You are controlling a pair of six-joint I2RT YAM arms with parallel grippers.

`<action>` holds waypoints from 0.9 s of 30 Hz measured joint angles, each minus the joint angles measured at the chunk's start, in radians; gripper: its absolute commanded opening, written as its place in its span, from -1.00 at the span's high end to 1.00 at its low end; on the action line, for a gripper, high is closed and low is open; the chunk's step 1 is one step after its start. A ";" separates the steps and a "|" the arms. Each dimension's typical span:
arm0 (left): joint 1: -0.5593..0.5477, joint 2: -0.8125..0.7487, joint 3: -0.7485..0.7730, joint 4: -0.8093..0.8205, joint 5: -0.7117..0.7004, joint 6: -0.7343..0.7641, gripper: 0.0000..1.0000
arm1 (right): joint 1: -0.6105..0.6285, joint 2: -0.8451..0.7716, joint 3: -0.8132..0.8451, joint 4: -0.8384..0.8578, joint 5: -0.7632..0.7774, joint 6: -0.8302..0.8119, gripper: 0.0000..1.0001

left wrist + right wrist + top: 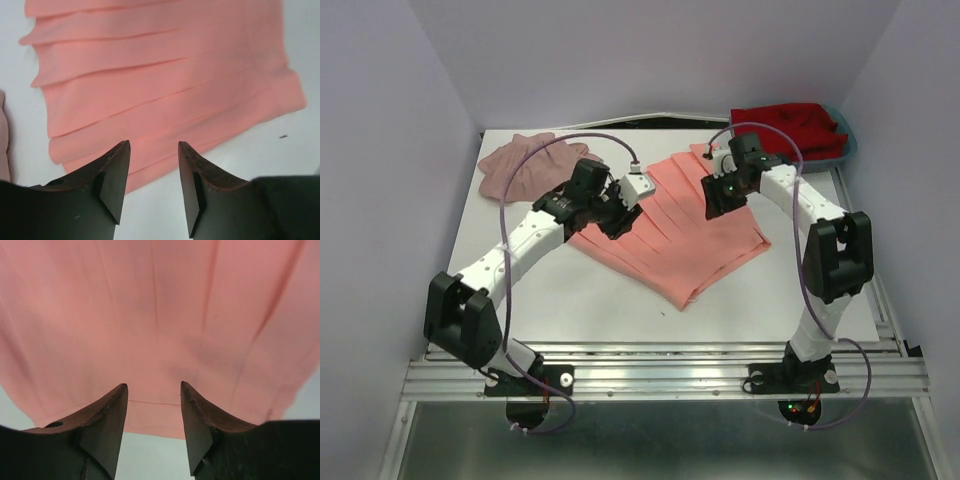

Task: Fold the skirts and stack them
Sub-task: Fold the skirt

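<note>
Salmon-coral pleated skirt is lying fanned out flat at the centre of the overhead frame, and the mauve skirt is sitting bunched at the upper left. The left gripper and right gripper are hovering at its edges, jaws spread, holding nothing. The tips are not touching cloth. Being thin and limp, it will likely be sagging and slipping, so pinching a seamed edge near the corners is looking safest.
</note>
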 measured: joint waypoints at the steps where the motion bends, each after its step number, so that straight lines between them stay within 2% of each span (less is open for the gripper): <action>1: 0.016 0.031 -0.034 0.024 -0.053 0.026 0.00 | 0.024 0.010 -0.023 0.002 -0.002 0.008 -0.03; 8: 0.023 0.199 -0.208 0.108 -0.239 0.144 0.15 | 0.043 0.105 -0.174 0.021 0.043 0.026 0.02; 15: 0.007 0.281 -0.277 0.180 -0.298 0.257 0.27 | 0.034 0.145 -0.154 0.059 0.113 0.008 0.04; 19: -0.082 0.268 -0.316 0.240 -0.348 0.300 0.27 | 0.034 0.198 -0.078 0.080 0.143 -0.013 0.06; 22: -0.204 0.257 -0.330 0.253 -0.345 0.281 0.27 | 0.034 0.233 -0.025 0.106 0.148 -0.014 0.06; 27: -0.402 0.257 -0.299 0.189 -0.215 0.152 0.19 | 0.032 0.233 -0.004 0.112 0.117 0.009 0.03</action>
